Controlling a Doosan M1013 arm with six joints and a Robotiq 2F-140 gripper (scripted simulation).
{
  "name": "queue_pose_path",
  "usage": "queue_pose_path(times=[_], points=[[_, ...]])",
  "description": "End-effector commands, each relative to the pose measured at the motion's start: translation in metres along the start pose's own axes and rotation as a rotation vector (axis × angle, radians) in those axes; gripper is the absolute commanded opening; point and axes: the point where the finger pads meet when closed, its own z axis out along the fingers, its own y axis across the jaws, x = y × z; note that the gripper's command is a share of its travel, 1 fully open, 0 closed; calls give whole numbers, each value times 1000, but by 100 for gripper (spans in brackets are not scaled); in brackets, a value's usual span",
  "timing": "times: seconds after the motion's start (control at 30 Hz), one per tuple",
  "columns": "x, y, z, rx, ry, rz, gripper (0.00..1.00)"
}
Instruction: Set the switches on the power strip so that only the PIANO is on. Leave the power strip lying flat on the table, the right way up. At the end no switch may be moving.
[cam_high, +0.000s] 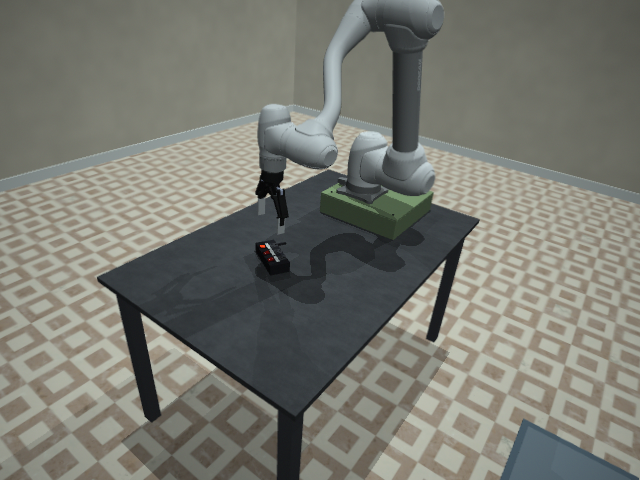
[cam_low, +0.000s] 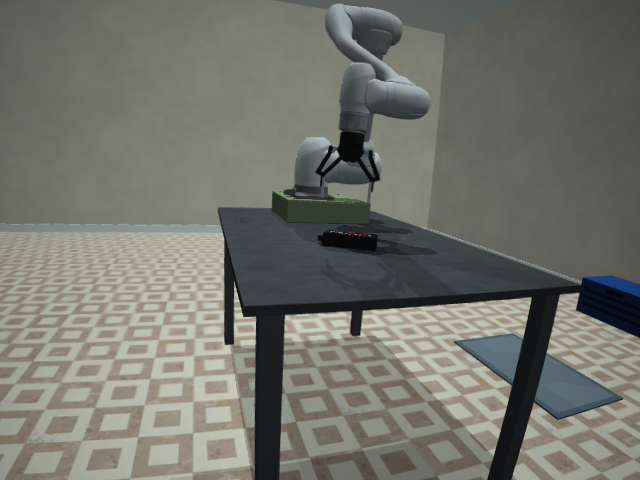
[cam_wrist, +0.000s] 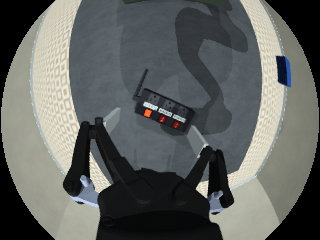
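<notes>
Blue crate (cam_low: 612, 302), grey floor mat (cam_low: 537, 374)

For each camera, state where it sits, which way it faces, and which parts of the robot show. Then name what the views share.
Top: high off one table corner, looking down at the table; whole arm, green base and open gripper show above the power strip.
Exterior: low, near table height, opposite the base, facing the arm; upper arm and spread gripper show.
Wrist: on the arm's end, looking down past the gripper body and both fingers.
Shared: all three show the power strip and the green base.
</notes>
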Motion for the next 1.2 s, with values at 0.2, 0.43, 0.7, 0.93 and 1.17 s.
queue_pose_path(times=[0.2, 0.43, 0.7, 0.93, 1.17], points=[[-20, -14, 18, -15, -7, -709, 100], [-26, -19, 24, -23, -12, -1151, 100], [-29, -22, 28, -40, -21, -1418, 100], [-29, -22, 28, -40, -21, -1420, 0], [-29, -22, 28, -40, -21, -1420, 0]])
